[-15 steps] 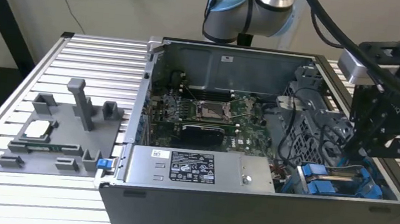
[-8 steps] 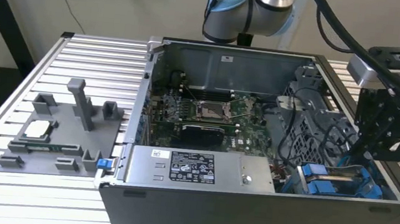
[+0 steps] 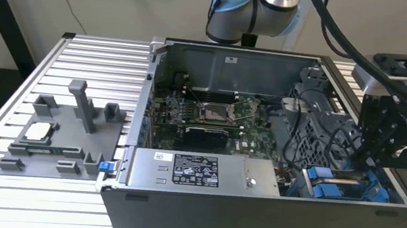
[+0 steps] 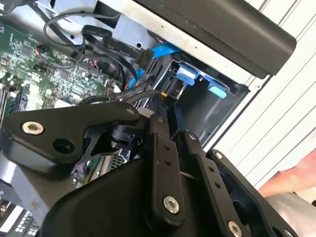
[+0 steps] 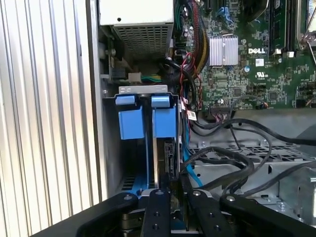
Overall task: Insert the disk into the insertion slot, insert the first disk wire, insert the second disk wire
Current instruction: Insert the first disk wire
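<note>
The computer case (image 3: 253, 221) lies open on the slatted worktop (image 3: 95, 63). In the exterior view the insertion slot (image 3: 332, 187) sits at about 4 o'clock from the motherboard (image 3: 211, 115), just past the grey power-supply box (image 3: 205, 174). The gripper (image 3: 368, 162) reaches straight down into that corner. The first wrist view looks down into the slot (image 5: 131, 148), where the disk (image 5: 168, 158) is already in the bay. It stands on its long edge with the thin side up towards the camera. Its long axis runs from the two blue tabs (image 5: 163, 116) back to the gripper (image 5: 173, 190), which is at the end away from the tabs. In the exterior view the tabs lie at roughly 8 o'clock from the gripper, so the axis runs about 8 to 2. The second wrist view adds the grasp: the gripper (image 4: 168, 106) is closed on a small black plug (image 4: 172, 90), with its fingers drawn close together. The plug ends a black cable (image 4: 113, 96) that comes across from the motherboard side, and it is held just short of the blue tabs (image 4: 187, 74). Both wrist views show a blue cable (image 4: 160, 50) (image 5: 190, 170) passing beside the bay. The exterior view alone gives the wider scene, with a grey fixture (image 3: 64, 139) on the worktop at 9 o'clock from the case. What looks like a person's hand (image 4: 296, 173) is over the worktop at the edge of the second wrist view.
</note>
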Action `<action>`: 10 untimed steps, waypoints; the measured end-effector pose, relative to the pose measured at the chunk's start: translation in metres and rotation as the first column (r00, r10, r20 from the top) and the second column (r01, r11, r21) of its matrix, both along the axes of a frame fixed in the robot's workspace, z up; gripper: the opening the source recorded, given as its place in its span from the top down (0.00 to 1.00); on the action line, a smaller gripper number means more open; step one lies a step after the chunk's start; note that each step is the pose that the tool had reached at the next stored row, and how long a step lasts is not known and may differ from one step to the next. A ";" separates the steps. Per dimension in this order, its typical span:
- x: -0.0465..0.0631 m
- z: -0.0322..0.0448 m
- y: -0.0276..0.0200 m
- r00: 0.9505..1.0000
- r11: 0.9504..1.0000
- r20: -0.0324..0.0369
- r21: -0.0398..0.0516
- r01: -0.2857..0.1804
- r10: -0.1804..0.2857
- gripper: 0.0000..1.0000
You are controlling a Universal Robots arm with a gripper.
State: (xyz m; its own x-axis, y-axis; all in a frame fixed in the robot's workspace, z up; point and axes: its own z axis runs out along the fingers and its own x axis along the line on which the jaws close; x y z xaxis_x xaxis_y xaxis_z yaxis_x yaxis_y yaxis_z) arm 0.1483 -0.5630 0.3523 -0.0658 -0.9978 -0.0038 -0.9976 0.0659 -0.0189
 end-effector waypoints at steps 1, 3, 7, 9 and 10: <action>0.000 -0.0018 0.0000 1.000 1.000 0.000 0.000 0.000 0.000 1.00; 0.000 -0.0054 0.0001 1.000 1.000 0.000 0.000 0.000 0.000 1.00; 0.000 -0.0093 0.0005 1.000 1.000 0.000 0.001 0.000 0.000 1.00; 0.000 -0.0097 0.0007 1.000 1.000 0.000 0.003 -0.001 0.001 1.00; 0.000 -0.0098 0.0007 1.000 1.000 0.000 0.003 -0.001 0.001 1.00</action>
